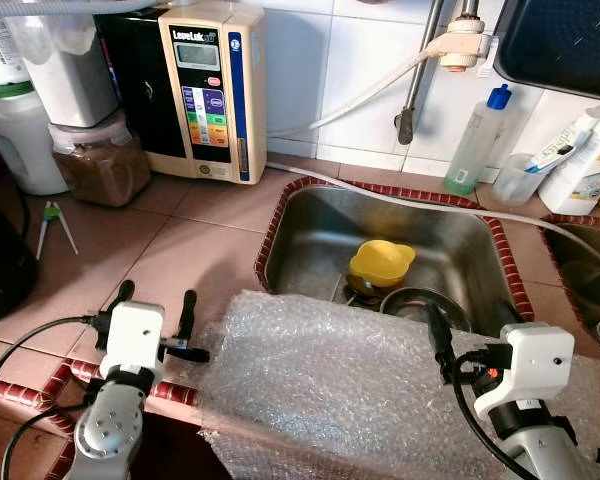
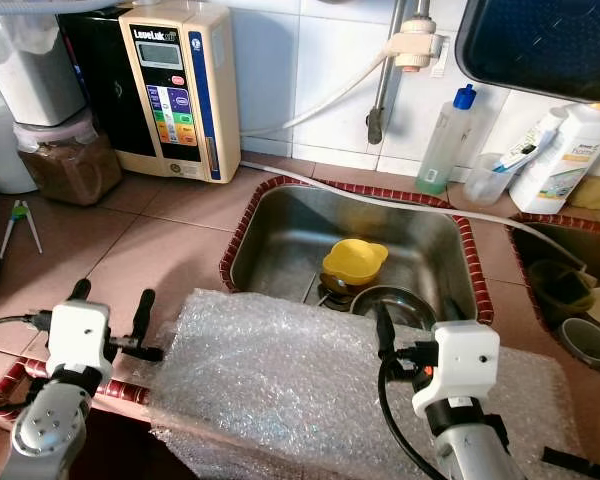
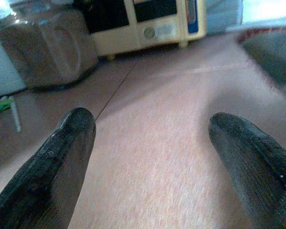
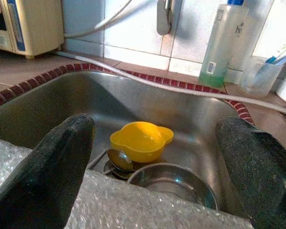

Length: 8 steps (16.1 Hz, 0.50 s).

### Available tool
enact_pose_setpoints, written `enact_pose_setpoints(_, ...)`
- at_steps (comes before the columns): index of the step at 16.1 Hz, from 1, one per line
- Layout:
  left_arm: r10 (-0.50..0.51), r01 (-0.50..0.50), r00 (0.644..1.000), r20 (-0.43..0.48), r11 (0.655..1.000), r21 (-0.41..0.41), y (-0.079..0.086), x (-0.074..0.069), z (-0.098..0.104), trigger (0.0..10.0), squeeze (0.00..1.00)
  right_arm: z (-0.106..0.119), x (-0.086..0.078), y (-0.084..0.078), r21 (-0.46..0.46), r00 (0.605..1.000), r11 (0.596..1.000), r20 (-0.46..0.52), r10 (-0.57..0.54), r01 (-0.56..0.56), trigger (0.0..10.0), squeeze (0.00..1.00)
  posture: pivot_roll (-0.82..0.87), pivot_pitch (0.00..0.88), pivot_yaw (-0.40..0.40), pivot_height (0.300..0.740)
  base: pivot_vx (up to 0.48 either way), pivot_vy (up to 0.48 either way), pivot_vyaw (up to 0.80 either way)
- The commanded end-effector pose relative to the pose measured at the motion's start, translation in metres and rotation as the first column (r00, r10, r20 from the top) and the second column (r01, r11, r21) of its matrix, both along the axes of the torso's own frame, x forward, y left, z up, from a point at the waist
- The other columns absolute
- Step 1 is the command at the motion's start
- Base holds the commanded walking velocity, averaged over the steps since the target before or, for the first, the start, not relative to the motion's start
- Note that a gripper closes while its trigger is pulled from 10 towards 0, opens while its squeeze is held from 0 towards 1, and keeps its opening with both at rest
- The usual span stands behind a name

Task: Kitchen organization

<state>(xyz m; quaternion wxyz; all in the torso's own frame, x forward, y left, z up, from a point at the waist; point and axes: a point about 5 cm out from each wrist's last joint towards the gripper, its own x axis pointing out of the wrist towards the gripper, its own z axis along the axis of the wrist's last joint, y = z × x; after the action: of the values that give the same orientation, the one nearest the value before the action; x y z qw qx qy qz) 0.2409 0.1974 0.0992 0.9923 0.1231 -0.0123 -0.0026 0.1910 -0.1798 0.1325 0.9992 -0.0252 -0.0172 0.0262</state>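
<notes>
You were at the approach stage of tidying this kitchen, by my reading: nothing had been picked up yet. Your right tool [image 1: 442, 335] hung over the sheet of bubble wrap [image 1: 330, 385] draped across the front edge of the sink [image 1: 310, 225], its fingers spread wide with nothing between them, aimed level across the basin. Your left tool [image 1: 156, 303] hovered low over the tiled desk [image 1: 180, 250] just beside the wrap's left edge, fingers likewise wide apart and empty.

The yellow cup [image 4: 139, 139] lay in the sink bottom, well apart from both tools. It looked like smooth plastic with small lug handles at the rim, sitting beside a spoon [image 4: 117, 160] and touching or nearly touching a steel bowl [image 4: 174, 181] partly hidden by the wrap.

The next move, I judged, called for reaching the right tool forward and down past the wrap, then closing on the cup's rim or a lug. You would have needed to keep clear of the hose [image 1: 410, 200] crossing above the basin, and of the wrap, which could snag.
</notes>
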Motion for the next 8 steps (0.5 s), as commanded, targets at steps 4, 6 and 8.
enact_pose_setpoints(4,-0.013,0.014,0.999,0.033,1.0,-0.027,0.002,0.006,0.017,10.0,0.0,0.015,0.001,0.0,-0.041,0.998,0.999,0.07,0.002,0.0,10.0,1.0,0.12,0.0,-0.034,0.74,0.0,0.0,0.0)
enact_pose_setpoints(6,-0.063,0.065,0.997,0.046,0.997,-0.044,-0.005,0.003,0.022,10.0,0.0,0.013,0.002,-0.005,-0.016,0.998,0.999,0.058,-0.032,0.033,10.0,1.0,0.12,0.0,-0.035,0.74,0.0,0.0,0.0)
enact_pose_setpoints(8,-0.089,0.09,0.996,0.014,0.994,-0.07,-0.006,-0.004,0.02,10.0,0.0,0.013,0.003,-0.004,-0.032,0.998,0.999,0.057,-0.017,0.019,10.0,1.0,0.13,0.0,-0.04,0.74,0.0,0.0,0.0)
